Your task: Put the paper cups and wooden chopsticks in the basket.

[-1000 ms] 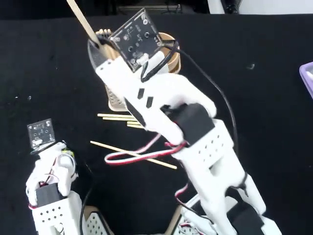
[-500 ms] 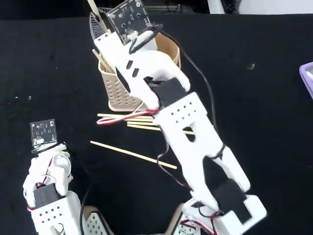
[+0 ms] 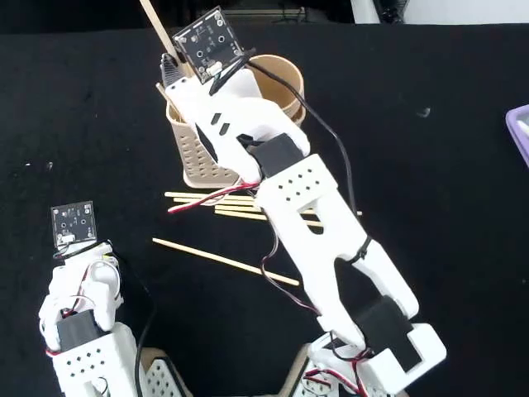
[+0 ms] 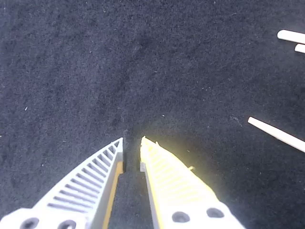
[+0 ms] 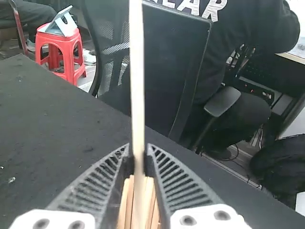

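1. Bright, even light from overhead; the black table (image 3: 446, 248) swallows it, so hardly any shadows.
2. White right arm (image 3: 331, 248) is nearly blown out.
3. Right wrist view: chopstick (image 5: 137, 71) glows pale against the dark chair (image 5: 181, 62) behind.

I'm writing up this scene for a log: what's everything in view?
beige perforated basket: one, far middle of table.
brown paper cup: one, against the basket; inside or beside, cannot tell.
wooden chopsticks on the table: several, pale, bunched by the basket; one apart, nearer the arms.
upright wooden chopstick: one, pale, in the right gripper.
purple object: one, table's right edge.
black table: one.
right gripper: shut on the chopstick, above the basket.
left gripper: shut, empty, over bare table.
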You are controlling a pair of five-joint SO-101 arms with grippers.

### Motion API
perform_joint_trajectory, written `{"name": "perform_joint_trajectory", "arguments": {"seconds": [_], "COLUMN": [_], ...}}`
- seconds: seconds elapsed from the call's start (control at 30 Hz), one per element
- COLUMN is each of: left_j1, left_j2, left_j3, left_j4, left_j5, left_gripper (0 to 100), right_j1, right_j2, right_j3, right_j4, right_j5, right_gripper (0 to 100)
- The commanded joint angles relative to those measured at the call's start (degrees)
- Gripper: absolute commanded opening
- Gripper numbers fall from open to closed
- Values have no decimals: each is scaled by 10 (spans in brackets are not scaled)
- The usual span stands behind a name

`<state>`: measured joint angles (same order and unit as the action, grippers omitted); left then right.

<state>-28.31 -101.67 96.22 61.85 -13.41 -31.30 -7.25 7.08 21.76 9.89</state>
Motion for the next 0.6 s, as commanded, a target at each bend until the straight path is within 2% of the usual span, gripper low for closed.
{"name": "perform_joint_trajectory", "arguments": {"seconds": [0.0, 0.27, 0.43, 0.57], "left_j1": [5, 5, 5, 5], "left_j2": [-1, -1, -4, -4], "left_j3": [13, 13, 13, 13], "left_j4": [-5, -4, 12, 15], "left_j5": [-3, -3, -3, -4], "left_gripper": [73, 73, 73, 73], "right_j1": [4, -2, 0, 49], "right_j2": [-3, -79, -220, -336], "right_j3": [-9, -54, -73, -10], "right_j4": [11, 91, 246, 403], "right_j5": [-4, -4, -1, 0], "right_gripper": [149, 124, 124, 124]}}
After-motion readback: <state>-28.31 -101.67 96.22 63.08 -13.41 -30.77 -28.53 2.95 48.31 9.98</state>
